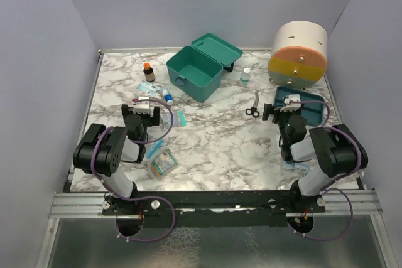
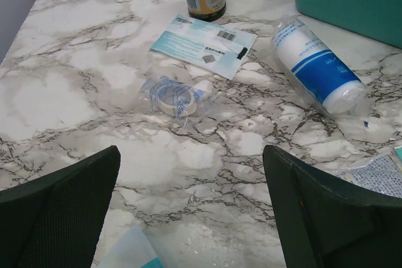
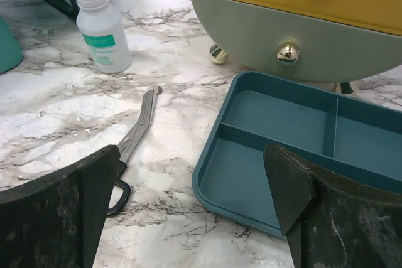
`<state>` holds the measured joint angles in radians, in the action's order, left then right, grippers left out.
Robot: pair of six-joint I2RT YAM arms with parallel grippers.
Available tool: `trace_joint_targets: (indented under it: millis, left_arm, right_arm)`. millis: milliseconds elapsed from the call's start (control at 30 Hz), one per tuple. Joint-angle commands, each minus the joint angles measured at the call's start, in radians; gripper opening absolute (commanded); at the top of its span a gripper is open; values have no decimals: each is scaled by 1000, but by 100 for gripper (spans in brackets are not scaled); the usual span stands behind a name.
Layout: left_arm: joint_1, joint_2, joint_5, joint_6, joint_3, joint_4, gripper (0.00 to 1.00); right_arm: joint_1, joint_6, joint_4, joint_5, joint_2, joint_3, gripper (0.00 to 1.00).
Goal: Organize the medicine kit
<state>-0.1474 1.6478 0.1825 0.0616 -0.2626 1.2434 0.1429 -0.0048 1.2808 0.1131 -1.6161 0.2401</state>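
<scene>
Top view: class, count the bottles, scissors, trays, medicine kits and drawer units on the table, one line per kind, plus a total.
Bottles: 2 (brown bottle, white bottle)
Scissors: 1
Tray: 1
Kit: 1
Drawer unit: 1
Total: 6

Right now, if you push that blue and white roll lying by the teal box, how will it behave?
The blue and white roll lies on its side, so it would likely roll. Its clear wrapper looks slick and loose, so a grip might slip. It looks like wrapped bandage, probably light and squashy.
</scene>
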Motion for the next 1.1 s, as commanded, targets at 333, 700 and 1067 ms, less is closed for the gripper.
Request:
trace_joint_targets:
  millis: [333,700,1067]
  left_arm:
    - [6,-14,-14,-5,-10,14,99]
    - [-6,-380,-92,55,-84,-483,99]
    - [-6,-387,-223,140,-587,-1249,99]
  right_arm:
    - [3,-7,35,-19,-8,-6,100]
    - [3,-89,-416,-9,283,78,100]
    - [4,46,-1039,103,749,208,100]
